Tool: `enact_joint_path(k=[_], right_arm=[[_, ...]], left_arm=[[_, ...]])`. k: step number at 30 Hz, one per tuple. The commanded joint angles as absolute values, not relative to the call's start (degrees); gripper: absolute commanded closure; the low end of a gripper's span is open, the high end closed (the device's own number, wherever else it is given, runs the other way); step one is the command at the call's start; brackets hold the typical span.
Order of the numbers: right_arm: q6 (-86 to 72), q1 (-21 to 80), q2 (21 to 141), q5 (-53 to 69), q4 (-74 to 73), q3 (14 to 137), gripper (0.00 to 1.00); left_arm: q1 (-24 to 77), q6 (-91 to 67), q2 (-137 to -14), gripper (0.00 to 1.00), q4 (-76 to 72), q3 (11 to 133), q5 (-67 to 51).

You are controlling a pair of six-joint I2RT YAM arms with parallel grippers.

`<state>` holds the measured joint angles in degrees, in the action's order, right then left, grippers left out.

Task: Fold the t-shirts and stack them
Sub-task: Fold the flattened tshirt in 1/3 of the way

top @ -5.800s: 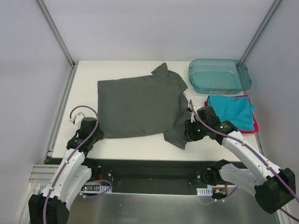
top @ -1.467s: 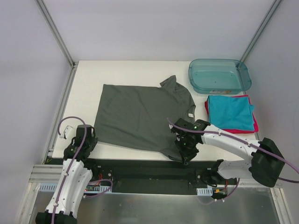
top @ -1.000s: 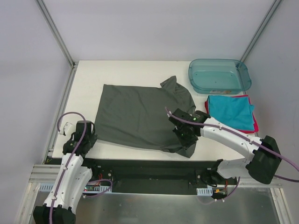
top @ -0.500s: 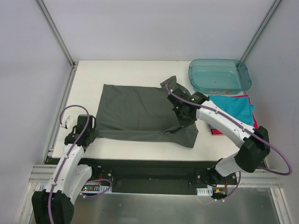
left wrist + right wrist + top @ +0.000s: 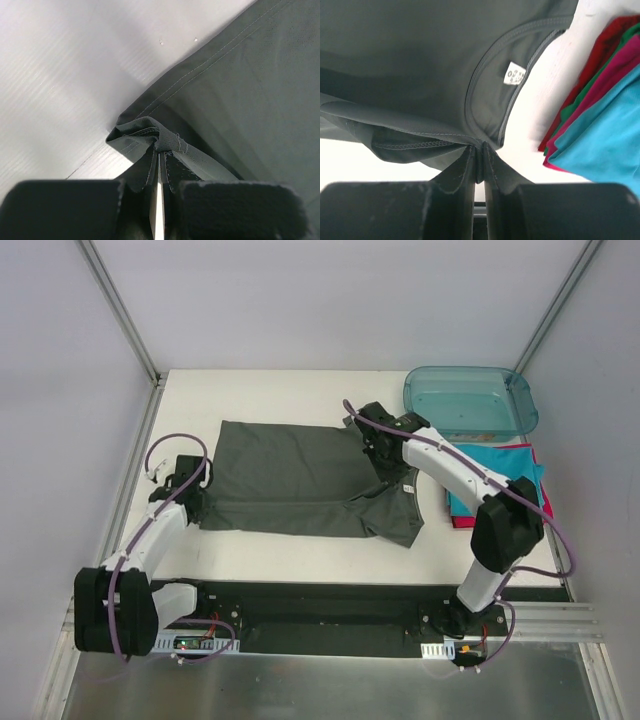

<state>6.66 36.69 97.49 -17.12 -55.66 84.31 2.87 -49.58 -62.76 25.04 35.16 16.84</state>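
Observed: left end effector (image 5: 159,161) pinching grey tee (image 5: 290,475) hem corner; right end effector (image 5: 479,151) pinching its fabric, collar just ahead.

Bright, even overhead light; shadows are soft. In the left wrist view the white table (image 5: 60,75) glares up-left of the jaws. Both wrist views blur their own fingers (image 5: 375,210); the charcoal t-shirt (image 5: 410,60) beyond the jaws is sharp.

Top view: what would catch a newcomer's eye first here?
The dark grey t-shirt lies across the middle of the table, pinched at both ends: the left gripper is shut on its left corner, the right gripper on cloth by the collar. At the right edge sits a stack of folded shirts, teal on top, with a teal tub behind it.
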Motion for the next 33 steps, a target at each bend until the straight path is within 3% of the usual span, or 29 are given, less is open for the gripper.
enact_joint_path(k=[1,10,11,13,15,18,19,20,21,23,26,30,33], right_arm=[[15.72,34.9,102.21,-17.4,-52.48,88.41,0.87],[30.31,32.0,111.79,-15.21,-45.44,93.77,0.87],[31.71,31.64,112.49,-14.6,-44.83,94.04,0.87],[33.13,31.03,113.99,-13.63,-44.56,95.09,0.85],[34.27,30.76,115.04,-13.53,-44.13,95.71,0.79],[34.28,30.67,116.19,-17.12,-42.45,96.67,0.73],[32.89,30.76,116.37,-19.92,-42.19,97.64,0.66],[31.13,30.67,116.28,-23.0,-42.1,98.43,0.47],[29.2,30.67,115.5,-25.38,-42.01,98.87,0.33],[24.72,30.59,113.3,-28.82,-42.19,98.36,0.19],[16.29,30.59,107.77,-29.36,-42.89,94.33,0.05],[5.21,30.67,97.76,-21.38,-42.9,80.91,0.04],[1.24,30.33,89.59,-14.18,-41.31,70.69,0.08]], left_arm=[[2.37,-45.09,-68.01,1.0,23.29,39.46,16.08],[2.46,-43.16,-78.39,1.0,23.2,44.82,16.87],[2.46,-42.98,-79.09,0.97,23.2,45.17,16.96],[2.46,-42.19,-80.15,0.8,23.2,45.96,17.23],[2.37,-41.49,-80.86,0.74,23.2,46.58,17.58],[2.29,-40.26,-80.69,0.53,23.73,47.81,19.33],[2.29,-40.17,-80.25,0.5,24.25,48.51,19.94],[2.29,-40.08,-79.29,0.43,24.78,49.12,20.39],[2.29,-40.08,-77.97,0.32,25.13,49.48,20.56],[2.37,-40.69,-74.38,0.04,25.4,48.87,20.22],[2.37,-41.57,-69.1,0.01,24.53,46.15,15.05],[2.37,-39.73,-66.71,0.01,17.42,40.88,0.21],[2.37,-39.64,-68.72,0.01,13.98,38.15,-5.09]])
